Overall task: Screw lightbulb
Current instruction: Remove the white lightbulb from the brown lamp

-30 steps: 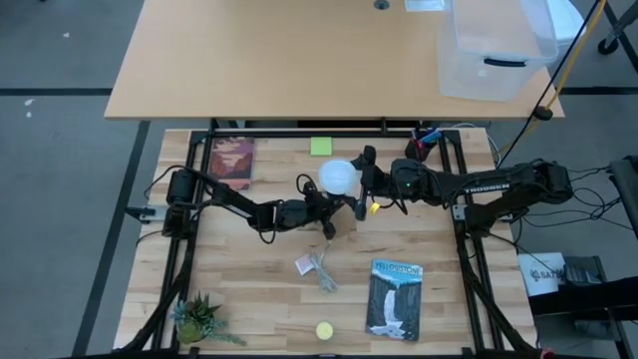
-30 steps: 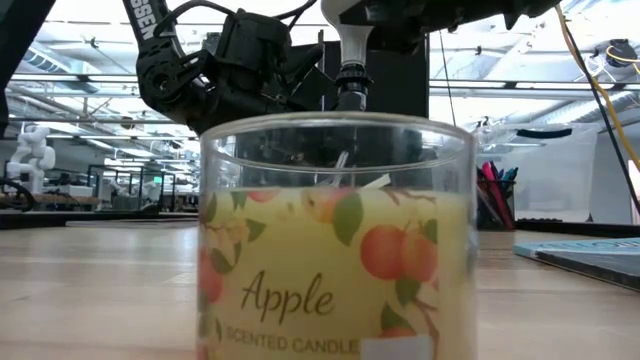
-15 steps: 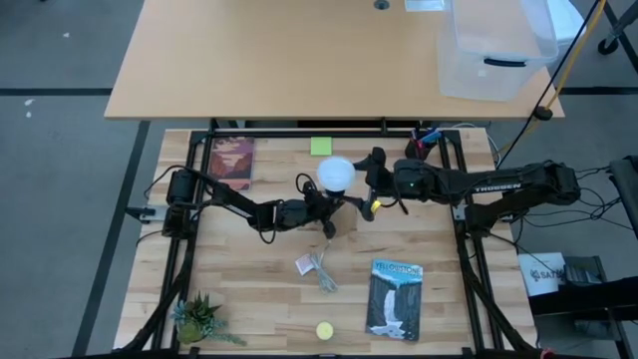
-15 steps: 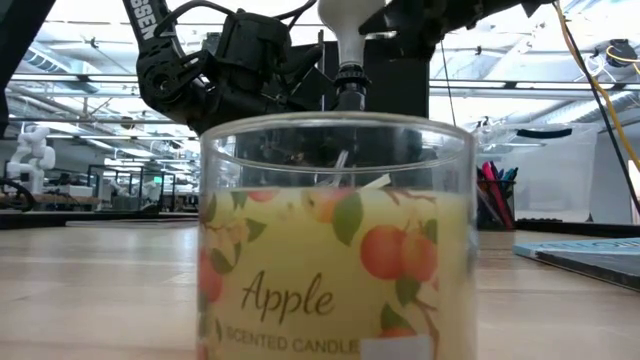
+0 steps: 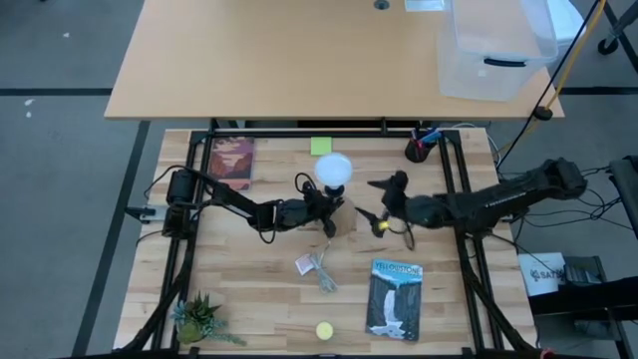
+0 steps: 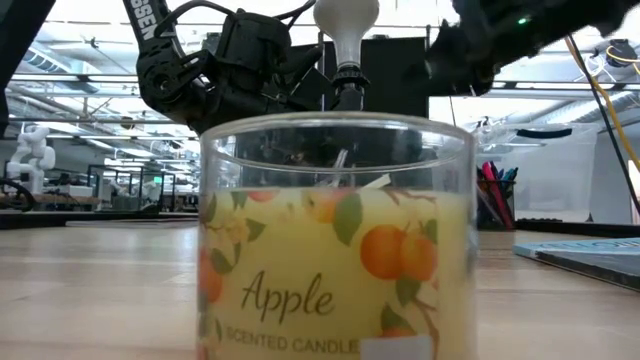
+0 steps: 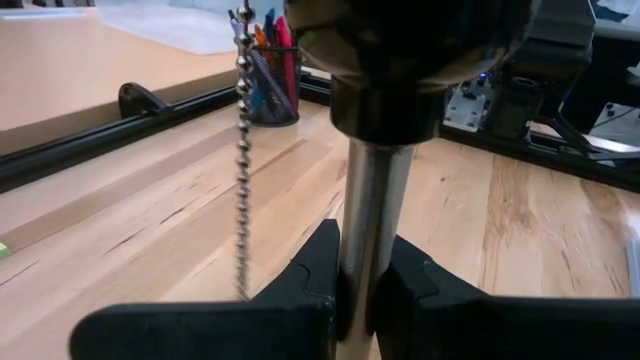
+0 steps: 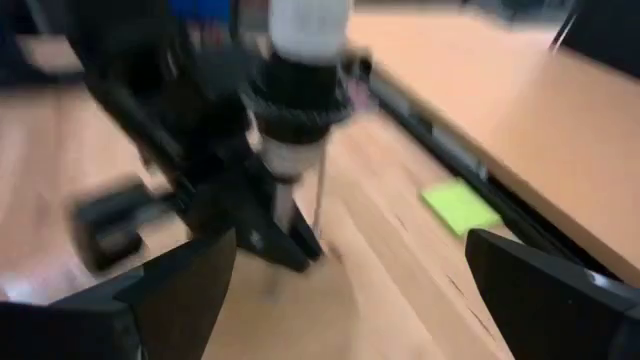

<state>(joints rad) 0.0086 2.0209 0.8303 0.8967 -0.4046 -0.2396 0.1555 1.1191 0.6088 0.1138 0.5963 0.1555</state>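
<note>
Right up close at desk height stands a glass jar candle (image 6: pixel 335 240) labelled "Apple", with oranges and leaves printed on it. At the near edge of the wooden desk (image 5: pixel 259 289) are this same candle and a little potted plant (image 5: pixel 196 320), then a book with a waterfall cover (image 5: pixel 395 299) and a bundled pale cord with a white tag.

Mid-desk, the left gripper (image 5: pixel 321 212) has its fingers (image 7: pixel 310 270) drawn narrow, clamped on the thin metal stem of a lamp fitting (image 7: pixel 372 240), a bead chain (image 7: pixel 240 150) hanging beside it. The lightbulb (image 5: pixel 334 170) sits upright on top of that fitting, white globe up, neck down in the dark socket (image 6: pixel 347 85).

Just to its right, apart from the bulb, the right gripper (image 5: pixel 380 203) hangs with its fingers (image 8: pixel 545 290) spread wide, holding nothing.

Farther back lie a reddish book (image 5: pixel 231 162), a green sticky note (image 5: pixel 321 146) and a cup of pens (image 5: pixel 419 148). Beyond is a second, lighter desk (image 5: pixel 289 60) with a clear plastic bin (image 5: pixel 493 45).
</note>
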